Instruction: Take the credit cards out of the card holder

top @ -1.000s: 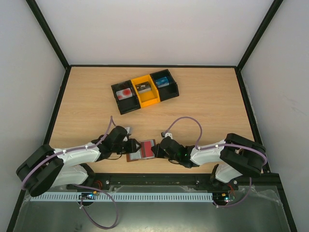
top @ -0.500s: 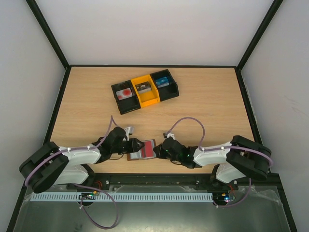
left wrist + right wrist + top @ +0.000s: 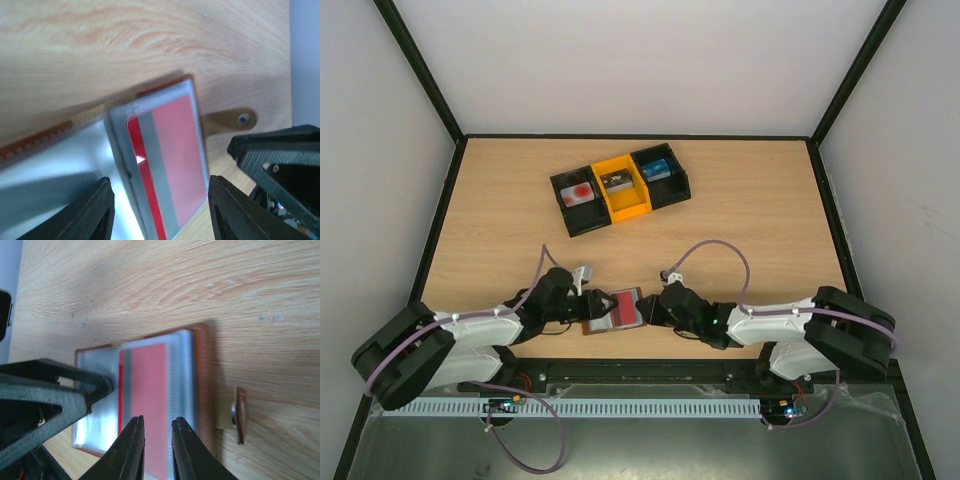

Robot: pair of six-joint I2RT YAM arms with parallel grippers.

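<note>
The brown card holder (image 3: 610, 312) lies open near the table's front edge, its tab (image 3: 231, 120) toward my right gripper. A red-pink card (image 3: 176, 160) sits in its blue-grey clear pocket and also shows in the right wrist view (image 3: 147, 390). My left gripper (image 3: 160, 210) is half open at the holder's left side, and one of its fingers (image 3: 55, 385) lies over the left pocket. My right gripper (image 3: 157, 447) hovers over the card with its jaws a narrow gap apart, holding nothing. A whitish card with a red round mark (image 3: 580, 192) lies in the tray.
A three-part black-and-yellow tray (image 3: 620, 188) stands at the middle back with small items in each compartment. The table's front edge and the black rail (image 3: 650, 372) run just in front of the holder. Dark frame posts (image 3: 420, 70) border the table.
Both arms have risen slightly at the holder. The left gripper shifted slightly along the holder's left side, the right elbow swung right. The holder and the red-pink card stayed put.
</note>
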